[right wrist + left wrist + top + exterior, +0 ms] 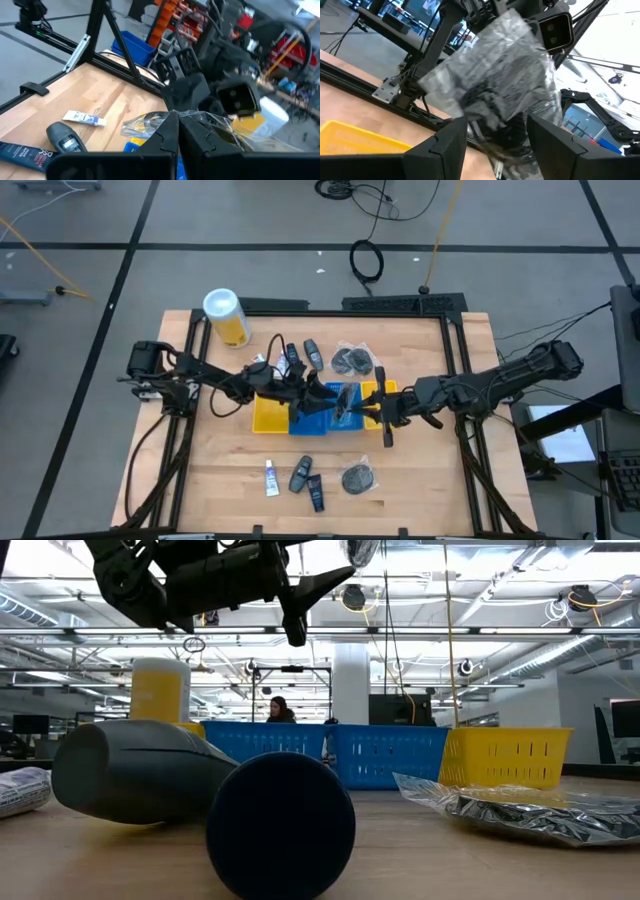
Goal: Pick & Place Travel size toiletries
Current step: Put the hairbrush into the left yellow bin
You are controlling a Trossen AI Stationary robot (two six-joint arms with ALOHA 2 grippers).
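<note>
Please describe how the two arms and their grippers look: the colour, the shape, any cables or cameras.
Both arms are dark, almost black, built of slim jointed segments with boxy motor housings. The left gripper and the right gripper each end in two flat, angular black fingers. A square black camera module sits on the left arm's wrist. Black cables run along the links.

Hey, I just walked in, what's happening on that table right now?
Both robot arms meet over the blue plastic bin and yellow plastic bins at the middle of the wooden table. The right hand is shut on a crinkly clear packet with dark contents, and the left hand has its fingers open around the same packet, like a handover. More toiletries wait nearby: a small white tube, a dark navy mini bottle and another clear packet.
</note>
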